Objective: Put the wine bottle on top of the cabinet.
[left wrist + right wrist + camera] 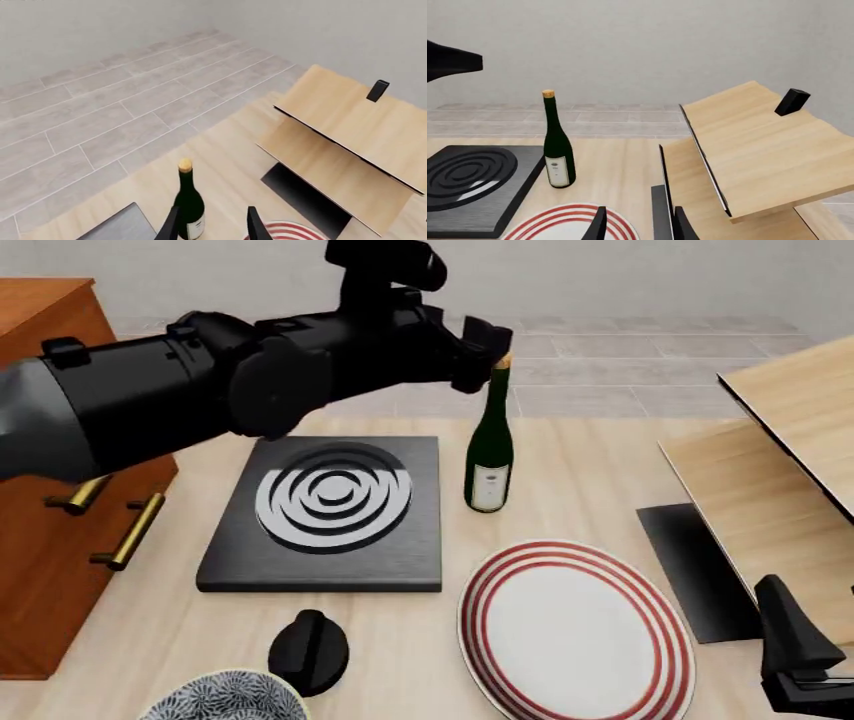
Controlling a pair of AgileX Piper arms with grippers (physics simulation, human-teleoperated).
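The front camera is looking down across the counter (587,490); both wrist cameras are sharing the wine bottle (189,202) and pale boards (760,145).

left arm (200,380): thick rounded housings, glossy black, grey sheen on the nearest segment | wrist: boxy black block on top | right arm (801,660): matte black, angular tapered links | jaws: slim flat black blades.

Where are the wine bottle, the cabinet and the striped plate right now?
wine bottle (490,455): front view, on its dark green body above the label.
cabinet (40,540): front view, on its reddish-brown drawer front.
striped plate (577,628): front view, on its white centre.
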